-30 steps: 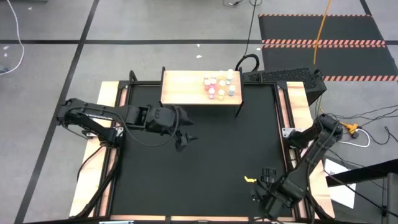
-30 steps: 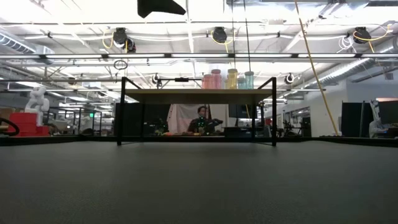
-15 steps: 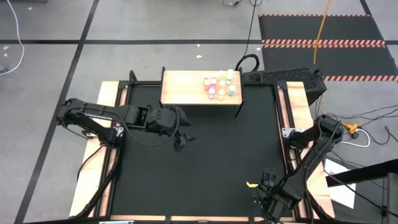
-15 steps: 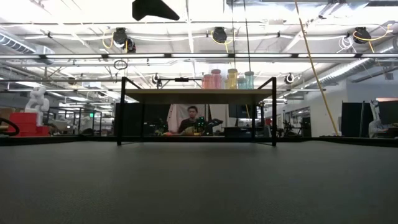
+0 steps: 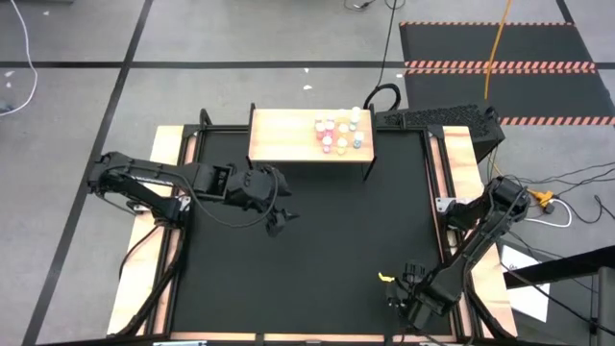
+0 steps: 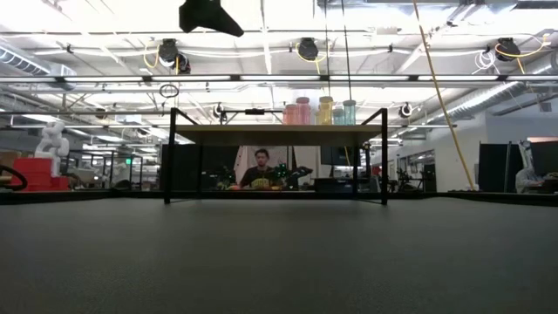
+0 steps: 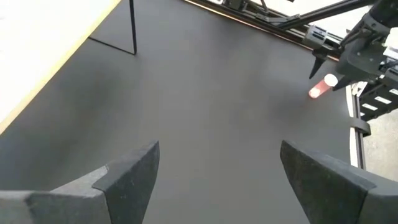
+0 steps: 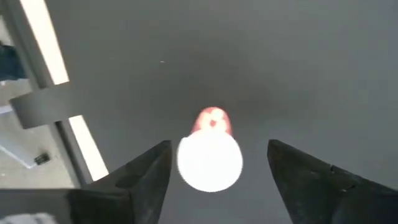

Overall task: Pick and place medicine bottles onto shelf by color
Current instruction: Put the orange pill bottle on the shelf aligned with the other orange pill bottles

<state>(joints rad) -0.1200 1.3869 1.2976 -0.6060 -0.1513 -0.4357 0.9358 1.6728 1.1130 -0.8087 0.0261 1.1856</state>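
The black tabletop [image 5: 317,240] is bare across most of its spread, with the tan shelf [image 5: 283,139] standing on thin black legs at its far edge. On the shelf's right end a cluster of medicine bottles [image 5: 341,133] already stands upright, pink, yellow and teal ones close together; the low view shows them in a row along the board's top. The left arm reaches in over the tabletop near the shelf, and its left pincer [image 7: 217,168] hangs released and empty, fingers spread wide with nothing between them. The right arm folds down at the near right corner, where the right pincer [image 8: 214,168] is released too, its two fingers straddling a pink bottle [image 8: 211,149] without touching it; the white cap faces the wrist camera, and from this angle it is hard to say whether the bottle stands or lies. From the left wrist view that bottle [image 7: 322,87] shows just beside the right arm's tip. The step in hand looks like the pick of this last loose bottle. The next move calls for easing the fingers around its body, clenching squarely on so small a cylinder, then carrying it across to the pink ones on the shelf.
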